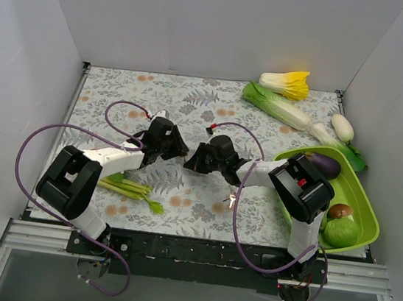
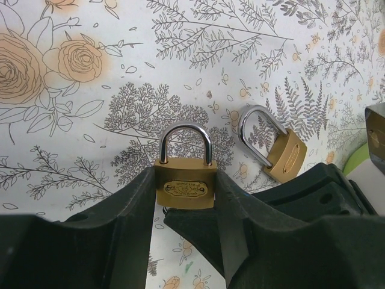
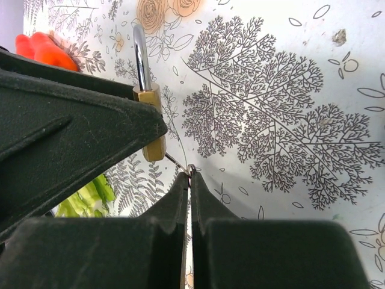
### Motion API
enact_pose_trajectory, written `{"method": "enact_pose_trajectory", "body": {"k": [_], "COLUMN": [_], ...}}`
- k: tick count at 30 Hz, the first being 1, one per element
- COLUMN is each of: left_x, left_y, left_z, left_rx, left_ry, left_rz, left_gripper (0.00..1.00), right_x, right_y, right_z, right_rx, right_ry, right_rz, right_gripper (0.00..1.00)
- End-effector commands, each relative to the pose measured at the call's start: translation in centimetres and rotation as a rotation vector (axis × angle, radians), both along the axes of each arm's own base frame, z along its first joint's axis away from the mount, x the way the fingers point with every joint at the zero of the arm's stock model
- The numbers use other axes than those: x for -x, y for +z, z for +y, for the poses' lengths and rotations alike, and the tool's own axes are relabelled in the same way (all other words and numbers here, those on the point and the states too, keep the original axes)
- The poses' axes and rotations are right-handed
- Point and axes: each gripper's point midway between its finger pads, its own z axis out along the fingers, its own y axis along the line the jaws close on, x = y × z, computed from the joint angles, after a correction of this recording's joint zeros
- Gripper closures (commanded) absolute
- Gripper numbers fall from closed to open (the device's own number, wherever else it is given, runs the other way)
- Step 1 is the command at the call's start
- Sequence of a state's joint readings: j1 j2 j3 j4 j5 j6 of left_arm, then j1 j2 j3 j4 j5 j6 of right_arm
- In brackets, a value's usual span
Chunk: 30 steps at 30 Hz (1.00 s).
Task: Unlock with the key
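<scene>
A brass padlock (image 2: 184, 186) with a silver shackle stands upright between my left gripper's (image 2: 184, 180) fingers, which are shut on its body. In the top view the left gripper (image 1: 175, 147) and right gripper (image 1: 195, 157) meet tip to tip over the middle of the table. My right gripper (image 3: 189, 176) is shut on the key (image 3: 174, 161). The key's ring shows at the fingertips, and its thin blade reaches up to the padlock's (image 3: 155, 144) bottom face. Whether the blade is inside the keyhole is hidden.
A smaller brass padlock (image 2: 284, 153) lies flat on the flowered cloth just right of the held one. A green tray (image 1: 363, 194) with an eggplant, a mushroom and a cabbage sits at the right. Cabbages (image 1: 278, 105) lie at the back right, green stalks (image 1: 133, 190) at the front left.
</scene>
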<state>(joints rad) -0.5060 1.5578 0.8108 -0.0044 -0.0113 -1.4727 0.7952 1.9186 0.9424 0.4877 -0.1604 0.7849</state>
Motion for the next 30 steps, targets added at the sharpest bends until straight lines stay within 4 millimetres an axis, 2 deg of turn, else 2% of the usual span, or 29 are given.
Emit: {"method": "enact_pose_trajectory", "body": {"k": [1, 10, 21, 30], "left_x": [1.7, 1.4, 1.4, 1.7], "left_y": [1.1, 1.4, 1.0, 1.5], "left_z": [-1.3, -1.3, -1.3, -1.6], "left_rx": [0.017, -0.011, -0.048, -0.032], "left_ry": [-0.074, -0.08, -0.078, -0.085], "left_rz": [0.008, -0.009, -0.013, -0.025], "left_gripper": [1.0, 1.0, 1.0, 1.0], "right_x": [-3.7, -3.0, -3.0, -3.4], "right_y": [7.5, 8.4, 10.7, 10.1], "right_z": [1.3, 0.9, 1.1, 1.7], "right_rx": [-0.135, -0.149, -0.176, -0.175], "right_ry": [-0.05, -0.032, -0.011, -0.002], "right_rz": [-0.199, -0.211, -0.261, -0.255], "right_gripper": [0.99, 0.99, 0.99, 0.99]}}
